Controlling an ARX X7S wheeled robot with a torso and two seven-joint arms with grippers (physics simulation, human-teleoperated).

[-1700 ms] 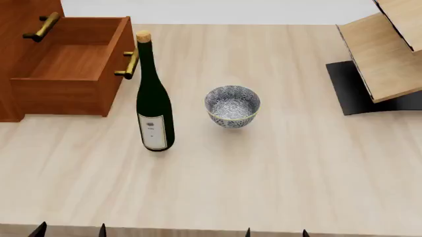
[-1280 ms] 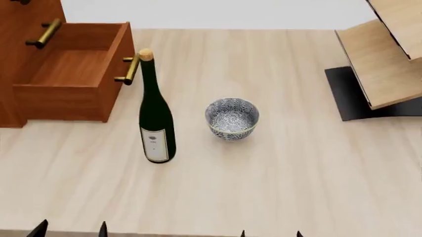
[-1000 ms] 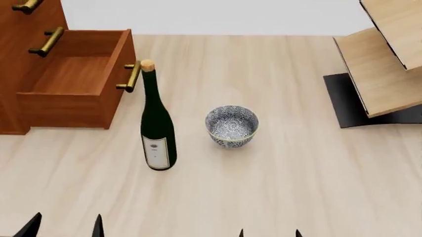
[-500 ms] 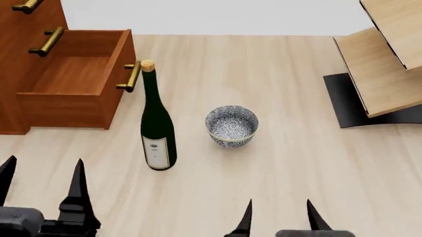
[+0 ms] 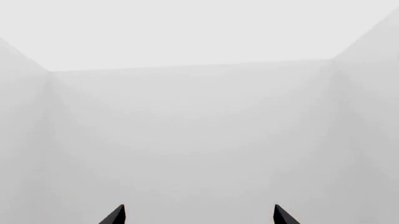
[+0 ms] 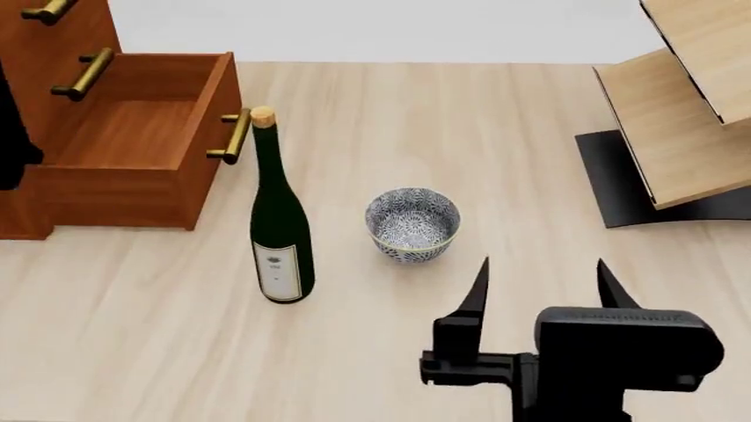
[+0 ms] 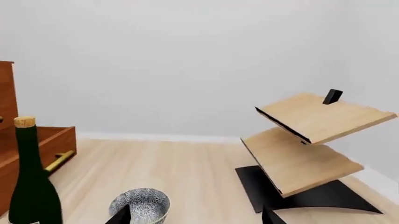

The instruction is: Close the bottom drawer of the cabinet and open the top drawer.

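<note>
One cabinet (image 6: pixel 30 79) stands at the surface's (image 6: pixel 470 132) far left, three brass handles visible. The bottom drawer (image 6: pixel 129 145) is pulled out rightward, box open upward. The top drawer (image 6: pixel 47 10) sits flush. One bottle (image 6: pixel 280 229), one bowl (image 6: pixel 412 223), one rack (image 6: pixel 681 105). Right pincer (image 6: pixel 540 286) spread; left pincer (image 5: pixel 198 217) spread, both holding nothing.

I'm looking down on a pale wood-grain table (image 6: pixel 493 132) that fills nearly the whole head view. At far right stands a light wooden rack (image 6: pixel 687 105) with tilted shelves on a black base (image 7: pixel 311 193). Plain white walls (image 7: pixel 187 60) lie beyond, evenly lit.
</note>
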